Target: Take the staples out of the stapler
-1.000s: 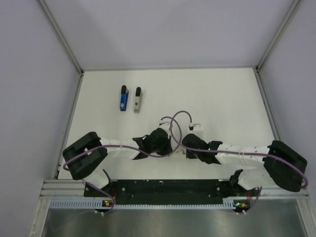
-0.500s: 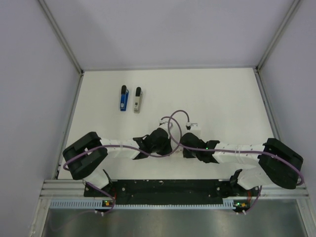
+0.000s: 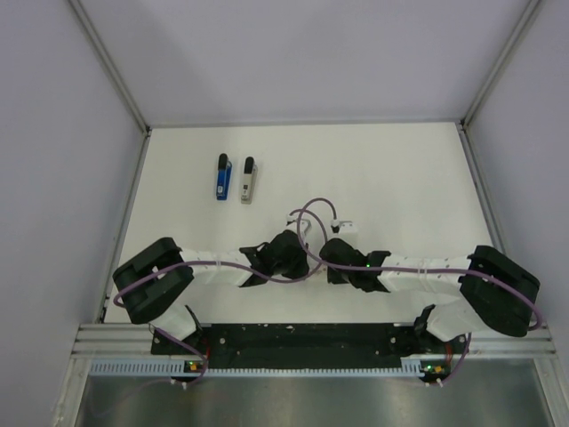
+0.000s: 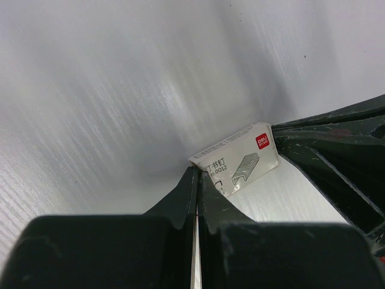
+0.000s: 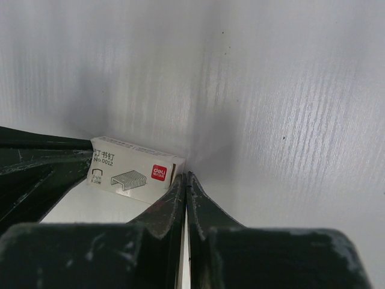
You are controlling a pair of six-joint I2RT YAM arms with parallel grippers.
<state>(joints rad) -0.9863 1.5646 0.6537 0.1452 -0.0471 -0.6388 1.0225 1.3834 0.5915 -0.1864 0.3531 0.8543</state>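
Top view: one stapler [image 3: 222, 178], blue, lying flat on the bench [image 3: 400, 169] at upper left of frame, well apart from both arms. Just beside it, one grey-silver piece [image 3: 248, 181] with a black end. Expect a light, rigid, smooth-sided body, likely to slip; take hold across the narrow sides near mid-length.

Left wrist view: left pincer [image 4: 197, 174] fully closed, holding nothing, tips just beside one staple box [image 4: 237, 165].

Right wrist view: right pincer [image 5: 185, 176] likewise closed and empty, beside the same box [image 5: 135, 171].
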